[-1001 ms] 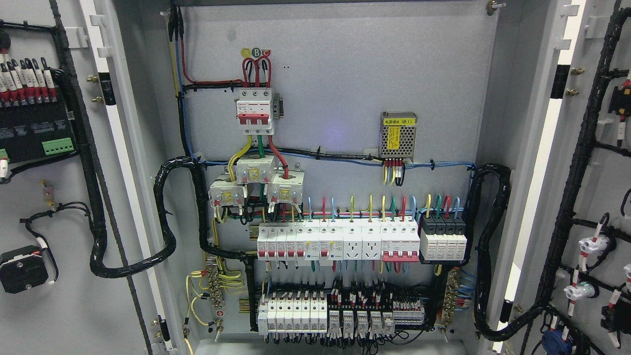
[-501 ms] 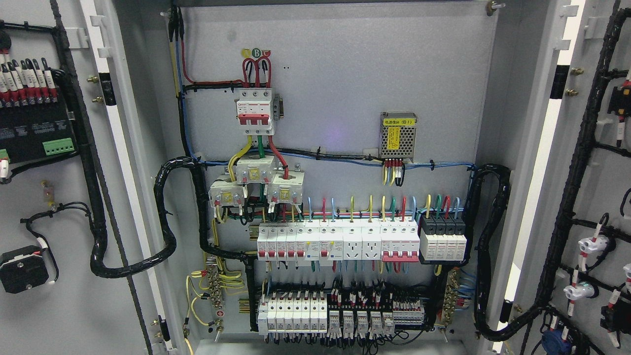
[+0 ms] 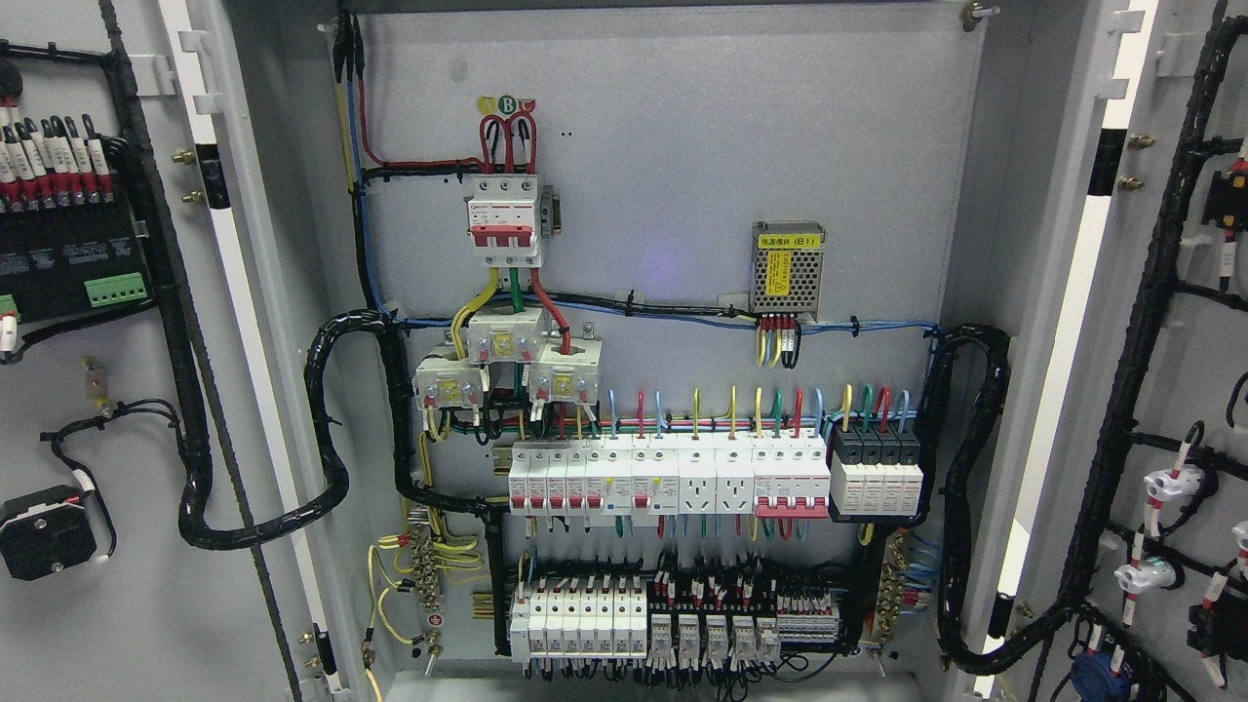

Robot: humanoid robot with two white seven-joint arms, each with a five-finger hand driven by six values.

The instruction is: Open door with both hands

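Left door [image 3: 117, 624] swung open, right door [image 3: 1185, 370] swung open

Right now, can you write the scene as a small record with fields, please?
left door: swung open, inner side with wiring visible
right door: swung open, inner side with wiring visible
cabinet back panel: fully exposed
top breaker: red and white, upper left of panel
power supply module: yellow label, right of middle
breaker row: across the lower panel
robot hands: none in view

We see neither of our arms from the head camera: no left hand, no right hand, no wrist or finger enters the view from either side.
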